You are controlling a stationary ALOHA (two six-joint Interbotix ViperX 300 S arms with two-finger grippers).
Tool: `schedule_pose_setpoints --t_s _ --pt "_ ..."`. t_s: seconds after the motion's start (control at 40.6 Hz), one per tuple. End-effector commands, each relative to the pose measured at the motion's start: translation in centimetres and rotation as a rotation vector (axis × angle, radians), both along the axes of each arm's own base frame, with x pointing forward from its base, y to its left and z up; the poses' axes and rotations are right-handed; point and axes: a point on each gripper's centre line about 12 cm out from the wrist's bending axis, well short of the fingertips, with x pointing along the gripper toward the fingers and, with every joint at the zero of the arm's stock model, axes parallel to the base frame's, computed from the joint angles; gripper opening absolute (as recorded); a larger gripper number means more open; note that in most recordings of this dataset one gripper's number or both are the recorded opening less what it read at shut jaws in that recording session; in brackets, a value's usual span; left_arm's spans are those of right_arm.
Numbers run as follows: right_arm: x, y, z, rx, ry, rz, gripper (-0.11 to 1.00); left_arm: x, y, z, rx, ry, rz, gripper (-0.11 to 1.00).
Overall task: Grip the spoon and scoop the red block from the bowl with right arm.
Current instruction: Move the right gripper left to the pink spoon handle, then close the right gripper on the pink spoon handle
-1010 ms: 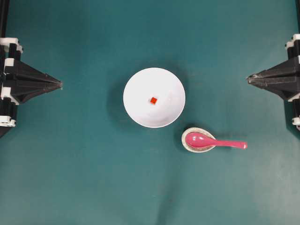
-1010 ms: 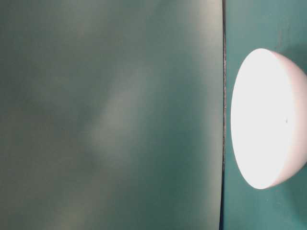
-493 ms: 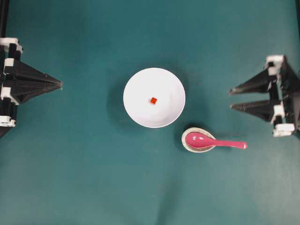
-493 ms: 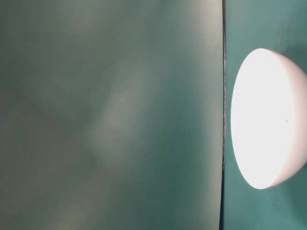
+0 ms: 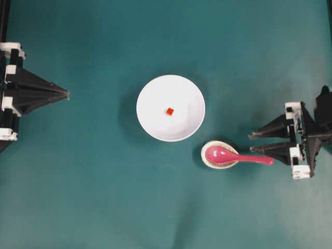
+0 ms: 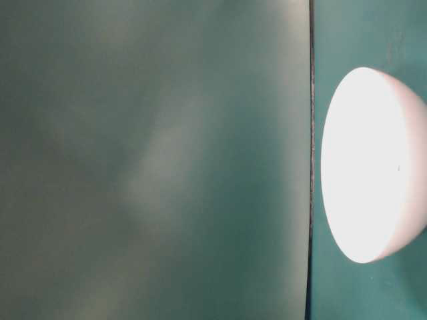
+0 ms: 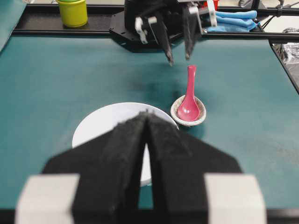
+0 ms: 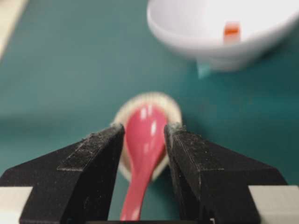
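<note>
The white bowl (image 5: 155, 93) (image 6: 373, 167) (image 7: 100, 126) (image 8: 196, 32) sits mid-table with the small red block (image 5: 169, 111) (image 8: 231, 29) inside. The pink-red spoon (image 5: 233, 156) (image 7: 189, 100) (image 8: 142, 135) lies with its scoop in a speckled rest and its handle pointing right. My right gripper (image 5: 251, 143) (image 7: 179, 59) (image 8: 144, 130) hangs open over the handle's end, and the spoon shows between its fingers untouched. At the left edge my left gripper (image 5: 67, 94) (image 7: 147, 114) is shut and empty, far from the bowl.
The speckled spoon rest (image 5: 207, 162) (image 7: 202, 114) (image 8: 140, 97) stands just right of the bowl's front. A yellow cup (image 7: 72, 11) and blue cloth (image 7: 233, 21) lie beyond the table's black rail.
My right gripper opened from shut, then travelled inward and toward the table's front until it came over the spoon's handle. The left gripper, bowl, block and spoon stayed put.
</note>
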Motion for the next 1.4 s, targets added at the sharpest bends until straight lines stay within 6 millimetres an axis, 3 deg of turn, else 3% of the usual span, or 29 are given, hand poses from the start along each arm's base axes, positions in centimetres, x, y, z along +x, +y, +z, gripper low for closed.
schedule_pose_setpoints --t_s 0.0,0.222,0.789,1.38 --pt "0.4 1.2 -0.6 0.008 0.018 -0.014 0.48 0.2 0.0 1.0 0.002 -0.025 -0.002 0.0" --pt "0.4 1.9 -2.0 -0.011 0.078 -0.04 0.48 0.3 0.0 0.9 -0.003 -0.02 -0.002 0.0" --pt "0.4 2.7 -3.2 -0.09 0.173 0.006 0.48 0.3 0.0 0.5 -0.003 0.008 -0.001 0.0" --pt "0.6 2.2 -3.2 -0.116 0.184 -0.048 0.42 0.3 0.0 0.4 -0.002 0.014 -0.001 0.0"
